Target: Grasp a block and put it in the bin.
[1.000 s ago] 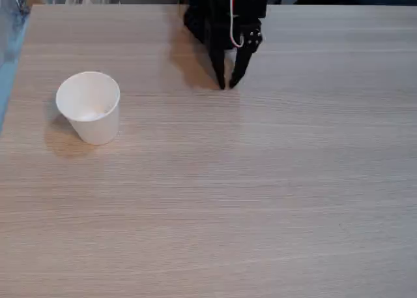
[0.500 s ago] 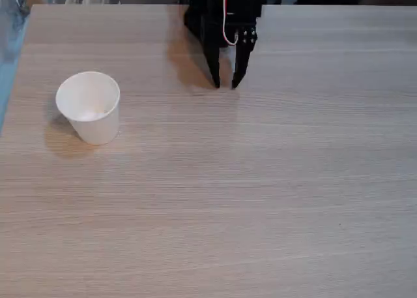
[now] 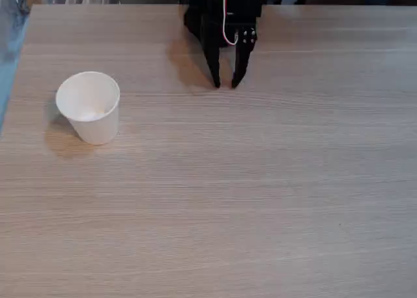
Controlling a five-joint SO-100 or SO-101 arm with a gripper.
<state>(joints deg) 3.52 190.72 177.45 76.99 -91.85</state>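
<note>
Fixed view, looking down at a light wood-grain table [image 3: 260,200]. The black arm comes in from the top edge, centre. Gripper [image 3: 225,85] points down toward the camera side, fingertips at or just above the tabletop. The two fingers stand slightly apart with bare table showing in the gap, so it's released, nothing between them. A white-and-red wire [image 3: 225,17] loops down the front of the arm body. The arm casts a soft shadow on the table to its left.

The bin [image 3: 89,107] is a white paper cup standing upright on the left side of the table, well apart from the gripper, rim up and open, tapering to its base. Its inside looks white all over; I can't tell whether a white block sits in there, since it would blend in. I can't make out the block on the open table surface either.

Top-left corner: blurry blue fabric [image 3: 10,24] past the table edge.
</note>
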